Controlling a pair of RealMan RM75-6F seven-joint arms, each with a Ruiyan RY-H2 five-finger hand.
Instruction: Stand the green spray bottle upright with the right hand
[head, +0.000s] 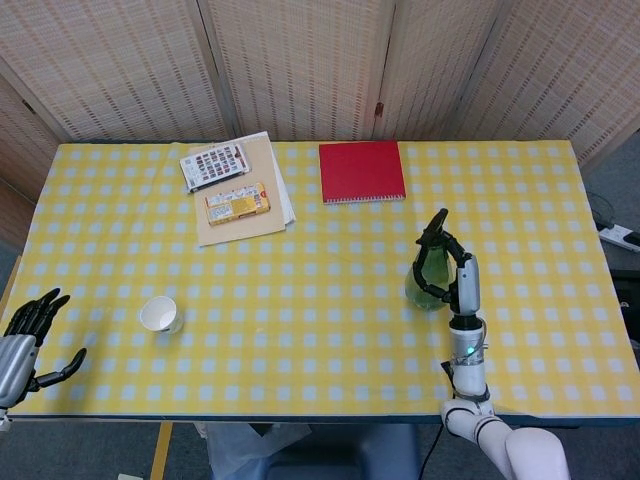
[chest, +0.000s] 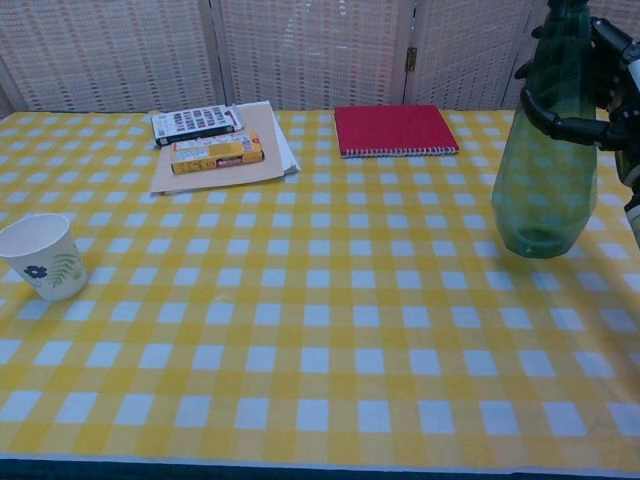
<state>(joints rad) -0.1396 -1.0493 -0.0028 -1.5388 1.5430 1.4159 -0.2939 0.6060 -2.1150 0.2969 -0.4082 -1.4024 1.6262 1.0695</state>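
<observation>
Head view. The green spray bottle is held at about 4 o'clock from the tabletop centre, its long axis upright, base just above the checked cloth, black nozzle at the top pointing toward 12 o'clock. The right robot hand wraps dark fingers round the bottle's upper body from the 3 o'clock side. The left robot hand sits at the tabletop's 8 o'clock edge, fingers spread, holding nothing. A paper cup stands upright at 8 o'clock. A red notebook lies at 12 o'clock. A yellow box and a patterned packet lie on a tan sheet at 11 o'clock.

Chest view. The green spray bottle is held vertical at 3 o'clock, its base just above the cloth, its top cut off by the frame. The right robot hand holds it near the neck, fingers curled across the front. This view shows no base contact; the nozzle shows only from the head camera. The left robot hand does not appear here. The paper cup shows a leaf print, unseen from above.
</observation>
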